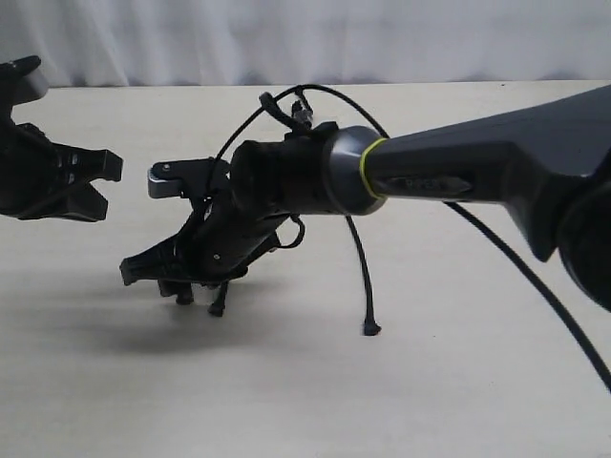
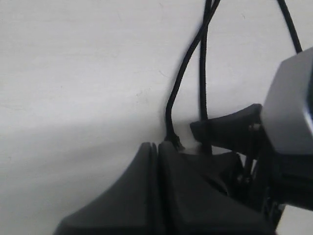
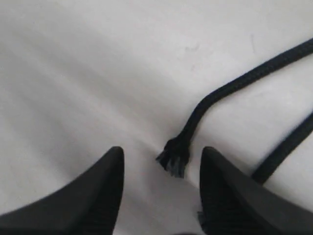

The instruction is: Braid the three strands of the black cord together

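The black cord's bound end with its small clamp (image 1: 298,109) sits at the back middle of the table. One strand (image 1: 359,258) runs forward to a knobby tip lying free. The other strands pass behind my right gripper (image 1: 162,279), and one tip (image 1: 218,307) shows just below it. In the right wrist view this gripper (image 3: 161,153) is open, a frayed strand tip (image 3: 173,157) lying on the table between its fingers, untouched; another strand (image 3: 286,144) runs beside it. My left gripper (image 1: 107,183) hovers at the far left; in its wrist view the fingers (image 2: 146,161) meet, a strand tip (image 2: 172,139) just beyond them.
The pale table (image 1: 430,401) ends at a white curtain (image 1: 286,38) behind. The right arm's thick grey forearm (image 1: 458,172) spans the scene from the right, and its glossy cable (image 1: 535,286) trails to the right edge. In the left wrist view the right arm's grey block (image 2: 291,107) stands close.
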